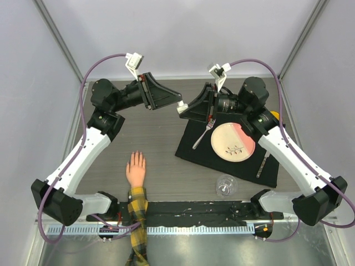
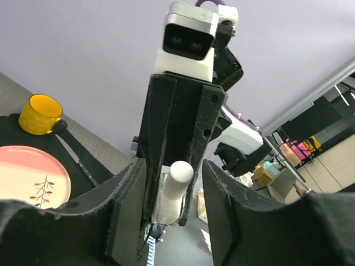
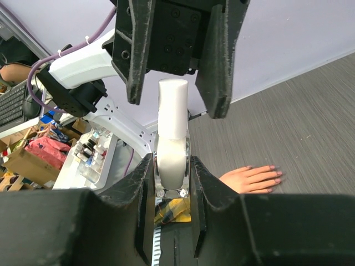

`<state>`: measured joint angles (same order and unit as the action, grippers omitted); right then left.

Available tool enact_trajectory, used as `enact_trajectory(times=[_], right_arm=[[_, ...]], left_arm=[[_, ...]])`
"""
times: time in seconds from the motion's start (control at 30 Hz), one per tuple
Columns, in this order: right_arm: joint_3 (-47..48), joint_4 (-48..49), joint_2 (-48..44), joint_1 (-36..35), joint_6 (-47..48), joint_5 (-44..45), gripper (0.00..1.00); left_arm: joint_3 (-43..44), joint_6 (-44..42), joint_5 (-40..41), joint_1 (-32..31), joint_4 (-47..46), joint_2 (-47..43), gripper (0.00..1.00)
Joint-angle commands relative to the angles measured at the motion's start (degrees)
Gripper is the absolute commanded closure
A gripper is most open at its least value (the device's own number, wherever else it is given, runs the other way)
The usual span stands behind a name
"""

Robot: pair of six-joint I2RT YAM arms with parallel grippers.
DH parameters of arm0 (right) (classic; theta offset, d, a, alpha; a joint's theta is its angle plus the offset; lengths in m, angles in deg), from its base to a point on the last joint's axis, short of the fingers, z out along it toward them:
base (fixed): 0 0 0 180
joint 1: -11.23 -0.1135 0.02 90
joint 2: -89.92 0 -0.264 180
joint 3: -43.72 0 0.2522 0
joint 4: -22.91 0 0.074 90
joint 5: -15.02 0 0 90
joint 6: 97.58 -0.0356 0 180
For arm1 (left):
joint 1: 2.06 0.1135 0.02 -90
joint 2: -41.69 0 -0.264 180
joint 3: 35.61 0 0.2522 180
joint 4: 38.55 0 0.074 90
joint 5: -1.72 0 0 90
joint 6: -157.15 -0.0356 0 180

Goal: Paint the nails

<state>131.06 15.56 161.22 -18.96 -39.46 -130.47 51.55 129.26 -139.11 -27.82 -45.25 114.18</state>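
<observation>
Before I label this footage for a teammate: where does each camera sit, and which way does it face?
Top external: above and behind the bases, looking down on the table; left arm, right arm, fake hand and plate show.
Left wrist: on the left arm, looking along the left gripper at the white bottle the right arm holds; its own jaws frame the view.
Right wrist: on the right arm, looking past the right gripper, shut on that bottle, toward the fake hand.
Shared: both wrist views show the bottle.
</observation>
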Motion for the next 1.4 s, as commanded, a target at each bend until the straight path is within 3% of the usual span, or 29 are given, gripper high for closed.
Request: enact_trajectory(times=[0.0,0.3,0.37,0.4,0.43,0.47,0.5,0.53,0.6,0.63,0.7,0.83,1.0,1.07,1.1,1.13,1.17,1.23,1.3,1.37], right_arm=[[1.3,4.48,0.23,0.05,-0.82,0.11,1.0],[2.09,4.49,1.38,0.05,-1.08,1.52,1.0],[2.44,2.91,1.03,0.05,0.58,4.31,1.0],[2.71,-0.93,0.68,-0.04,1.72,6.94,1.0],[4.01,-4.36,0.5,-0.47,6.69,11.14,1.0],[5.68,-10.31,0.06,-1.44,10.66,17.54,1.0],[7.7,-21.59,-0.38,-7.45,16.35,40.14,1.0],[12.07,-25.88,-0.29,-12.82,26.94,53.85,1.0],[14.82,-28.47,2.06,-28.68,36.22,94.98,1.0],[16.23,-27.95,2.95,-30.87,39.49,101.47,1.0],[15.63,-24.89,4.19,-33.34,44.53,106.88,1.0],[14.4,-24.52,4.2,-33.79,44.18,105.6,1.0],[9.04,-17.76,-1.16,-33.44,44.45,90.31,1.0],[8.42,-18.02,-2.57,-32.22,43.75,86.01,1.0],[8.33,-17.93,-3.27,-31.25,41.83,83.55,1.0],[8.33,-18.19,-4.41,-27.93,40.51,80.82,1.0],[8.33,-18.54,-4.77,-26.25,39.1,75.31,1.0],[8.33,-18.89,-5.48,-22.38,35.32,68.53,1.0],[8.25,-20.21,-5.65,-16.67,32.07,58.06,1.0],[7.72,-20.22,-5.74,-10.45,29.78,45.37,1.0]], left_arm=[[0.33,1.97,-2.96,-0.08,-5.28,-0.24,0.54],[1.03,0.48,-3.93,-0.78,-3.88,0.11,0.68],[3.05,-1.89,-3.67,-0.78,0.48,0.28,0.85],[3.84,-5.47,-2.36,-0.78,3.04,0.28,1.0],[6.02,-8.9,-0.26,-1.05,11.33,0.11,1.0],[7.79,-12.76,2.81,-1.31,18.12,0.02,1.0],[9.98,-16.8,7.54,-2.97,25.75,0.02,1.0],[15.4,-24.76,25.25,-4.63,41.58,0.37,1.0],[21.31,-26.95,46.24,-12.71,54.77,3.42,1.0],[26.3,-26.69,54.44,-14.48,60.84,4.93,1.0],[28.1,-25.29,58.02,-18.25,60.99,6.17,1.0],[20.21,-22.12,57.6,-18.63,47.22,2.49,1.0],[17.39,-21.07,53.31,-18.36,42.01,1.34,0.99],[16.77,-19.84,51.1,-16.44,40.08,0.64,0.81],[15.81,-19.66,47.18,-15.73,38.59,0.11,0.55],[15.28,-19.39,45.57,-14.42,37.62,-0.93,0.43],[13.97,-18.96,44.34,-13.71,36.39,-1.47,0.23],[12.47,-18.08,40.03,-11.35,32.61,-3.13,0.16],[10.97,-16.93,36.0,-9.67,29.19,-3.93,0.02],[9.39,-16.15,32.57,-7.3,25.24,-4.81,0.0]])
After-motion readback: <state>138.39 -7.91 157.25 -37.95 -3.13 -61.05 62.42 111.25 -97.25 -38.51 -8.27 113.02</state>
